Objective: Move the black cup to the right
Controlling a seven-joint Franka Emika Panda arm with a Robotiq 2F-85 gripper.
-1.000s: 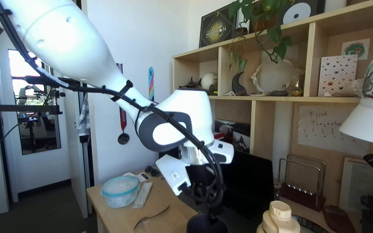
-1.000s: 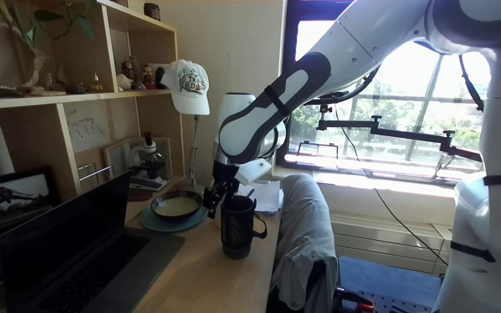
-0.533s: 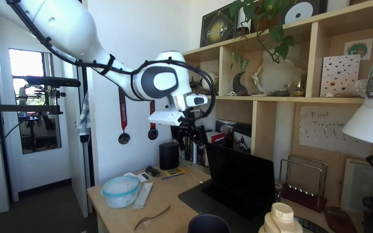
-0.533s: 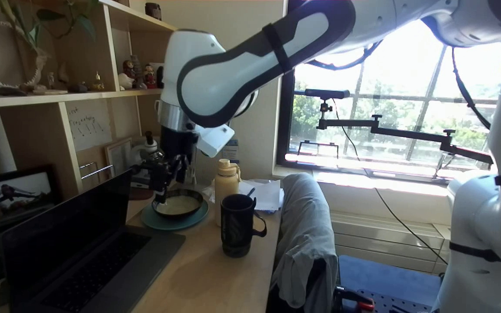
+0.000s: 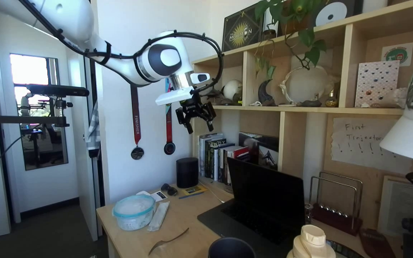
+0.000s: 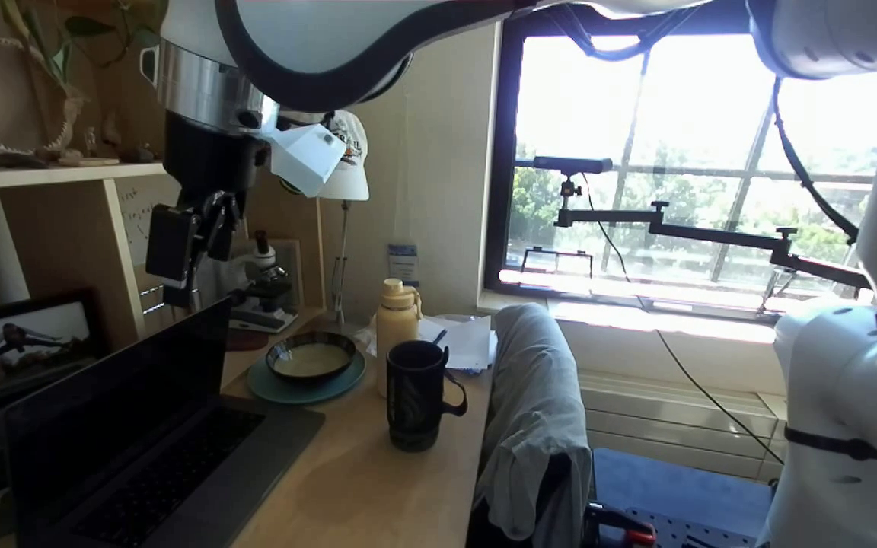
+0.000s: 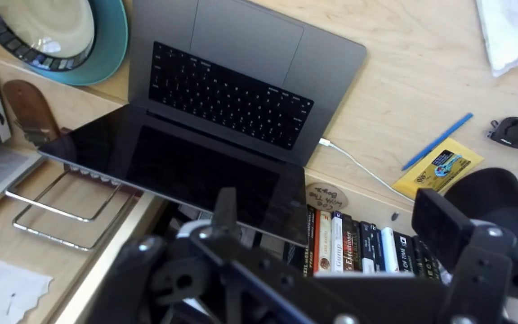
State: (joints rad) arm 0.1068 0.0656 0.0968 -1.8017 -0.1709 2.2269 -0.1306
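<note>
The black cup (image 6: 416,399) is a dark mug with a handle. It stands upright on the wooden desk, in front of the cream bottle. In an exterior view only its round open top (image 5: 231,248) shows at the bottom edge. It is out of the wrist view. My gripper (image 5: 200,129) is raised high over the back of the desk, well away from the cup. In an exterior view my gripper (image 6: 199,266) hangs above the laptop screen. In the wrist view my gripper's fingers (image 7: 331,202) are wide apart with nothing between them.
An open laptop (image 6: 164,457) lies beside the cup. A cream bottle (image 6: 397,323) and a dark bowl (image 6: 310,358) on a teal plate (image 6: 271,384) stand behind it. A lidded container (image 5: 133,216), a dark speaker (image 5: 187,172) and books (image 5: 221,157) are further along. Shelves (image 5: 264,107) overhang.
My gripper was low at the cup's mouth. It has risen and swung away, over the laptop toward the shelves and books. The cup stays in place.
</note>
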